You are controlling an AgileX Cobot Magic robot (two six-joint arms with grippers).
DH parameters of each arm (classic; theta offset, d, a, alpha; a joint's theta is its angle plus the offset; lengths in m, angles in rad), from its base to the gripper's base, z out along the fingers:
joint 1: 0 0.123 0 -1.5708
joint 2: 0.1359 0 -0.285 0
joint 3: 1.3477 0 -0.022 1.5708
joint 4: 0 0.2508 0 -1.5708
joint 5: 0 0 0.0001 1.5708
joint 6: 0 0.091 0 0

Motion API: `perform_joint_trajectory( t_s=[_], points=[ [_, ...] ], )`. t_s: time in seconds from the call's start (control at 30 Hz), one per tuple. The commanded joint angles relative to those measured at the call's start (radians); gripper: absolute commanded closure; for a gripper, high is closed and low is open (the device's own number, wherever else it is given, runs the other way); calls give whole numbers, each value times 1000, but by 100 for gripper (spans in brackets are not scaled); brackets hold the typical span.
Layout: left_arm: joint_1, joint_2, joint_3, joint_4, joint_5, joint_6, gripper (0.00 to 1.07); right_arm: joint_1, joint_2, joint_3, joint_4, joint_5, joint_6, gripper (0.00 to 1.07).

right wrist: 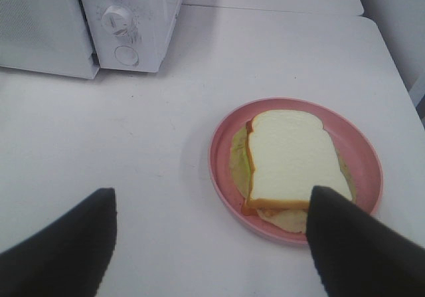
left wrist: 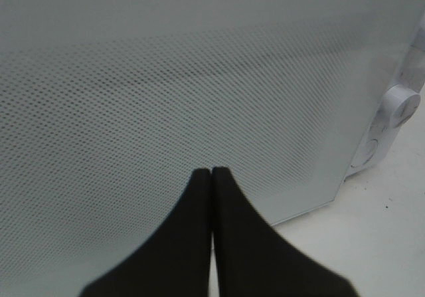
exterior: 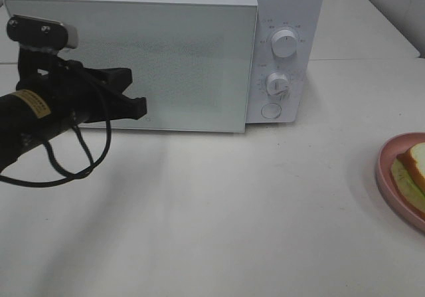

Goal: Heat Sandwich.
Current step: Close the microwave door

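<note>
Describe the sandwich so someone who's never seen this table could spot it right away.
Start at the white microwave at the back of the table, then look to its right and nearer the front, to a round pink plate. The sandwich lies on it: square white bread, tan-orange crust, pale green filling, the only food here.

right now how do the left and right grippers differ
The left gripper has its jaws shut, tips together; the right gripper has its jaws spread wide. The left one sits close in front of the microwave door, the right one hangs above the table near the sandwich on its pink plate. Both have black jaws and hold nothing.
</note>
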Motion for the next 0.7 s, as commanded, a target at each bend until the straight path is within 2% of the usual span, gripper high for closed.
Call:
perform_joint_trajectory(
  t_s=[0.03,0.27,0.4,0.57,0.7],
  points=[
    [-59,36,-86,-94,48,60,107,-8,-25,2,-7,-12,5,31],
    [-103,91,-189,-134,81,69,107,-8,-25,2,-7,-12,5,31],
    [-129,145,-295,-156,125,92,107,-8,-25,2,-7,-12,5,31],
    [-131,167,-337,-156,153,95,107,-8,-25,2,-7,-12,5,31],
    [-131,208,-419,-173,182,95,107,-8,-25,2,-7,-12,5,31]
  ],
)
